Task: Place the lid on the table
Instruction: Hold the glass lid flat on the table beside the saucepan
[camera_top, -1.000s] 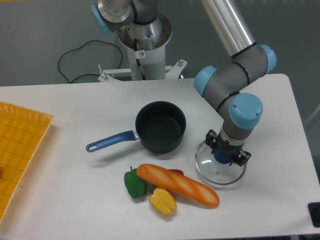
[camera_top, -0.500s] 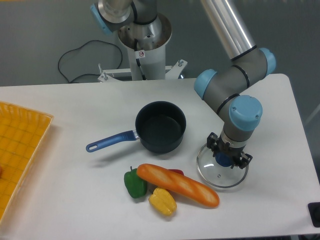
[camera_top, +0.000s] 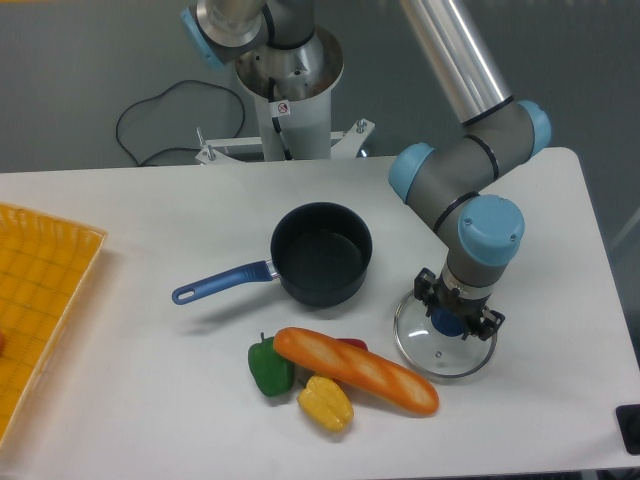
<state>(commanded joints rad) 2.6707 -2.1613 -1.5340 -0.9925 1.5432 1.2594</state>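
Gripper (camera_top: 459, 320) is clamped on the lid (camera_top: 444, 343) knob, lid looks flat on the table (camera_top: 150, 230) near the right edge. Just open straight, no twisting, then lift clear.

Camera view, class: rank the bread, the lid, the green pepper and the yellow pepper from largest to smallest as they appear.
1. Bread, the longest.
2. Lid, shorter across but rounder; by area it may rival the bread.
3 and 4. Green pepper and yellow pepper look alike in size; no ranking.
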